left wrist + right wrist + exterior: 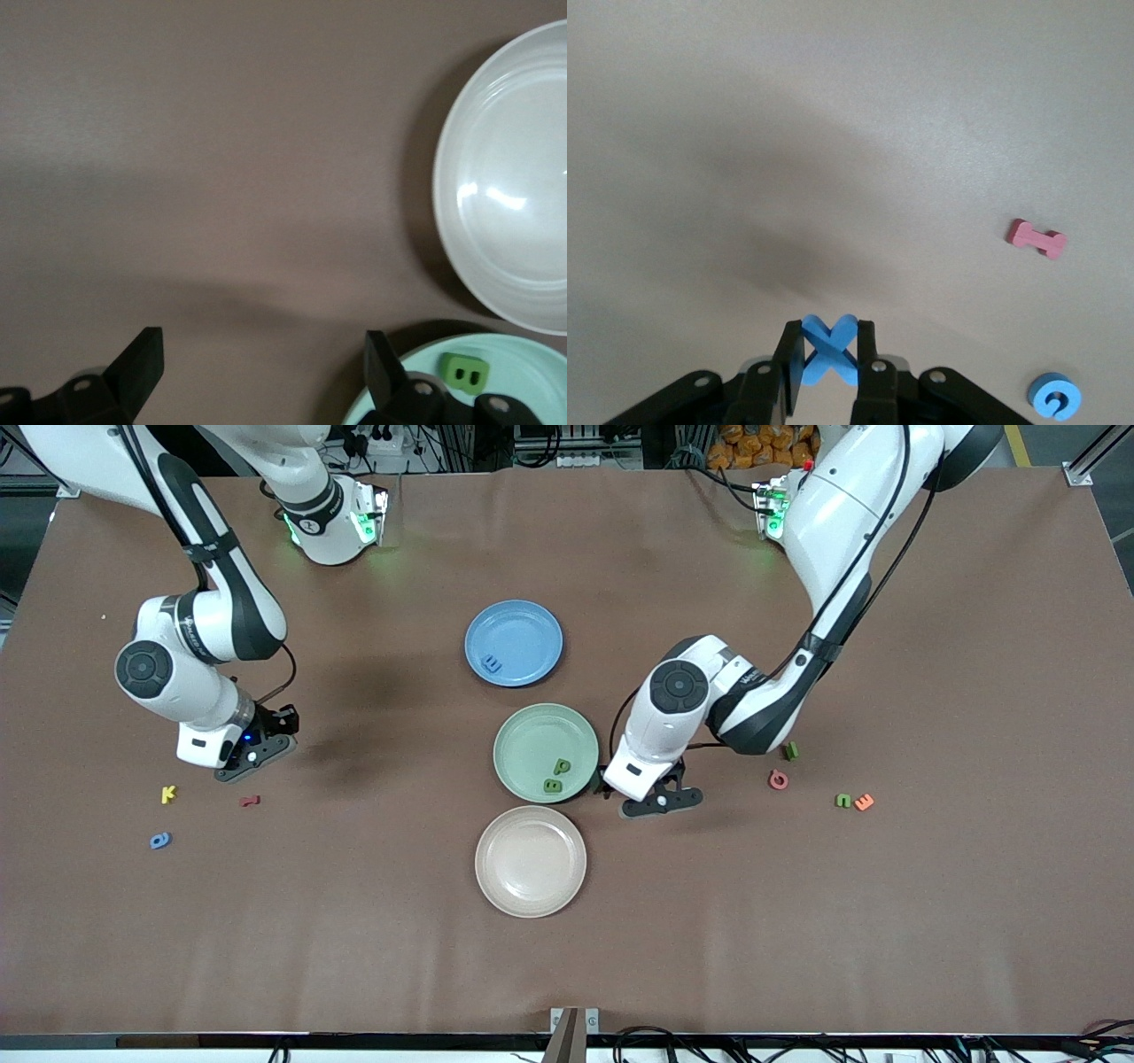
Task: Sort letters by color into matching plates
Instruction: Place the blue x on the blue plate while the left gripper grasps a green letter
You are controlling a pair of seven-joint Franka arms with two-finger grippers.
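Holding a blue X-shaped letter (829, 350) pinched between its fingers, the right gripper (254, 751) hangs over the bench, presumably bound for the blue plate (514, 642). Beside the green plate (546, 752), which holds two green letters, the left gripper (266, 376) gapes wide and empty.

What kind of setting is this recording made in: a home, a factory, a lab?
Most likely a robotics lab bench. Two arms are bolted along one edge of a brown table, cables and power strips run past the table's edge, and the only props are three plates, such as the blue plate, and scattered toy letters.
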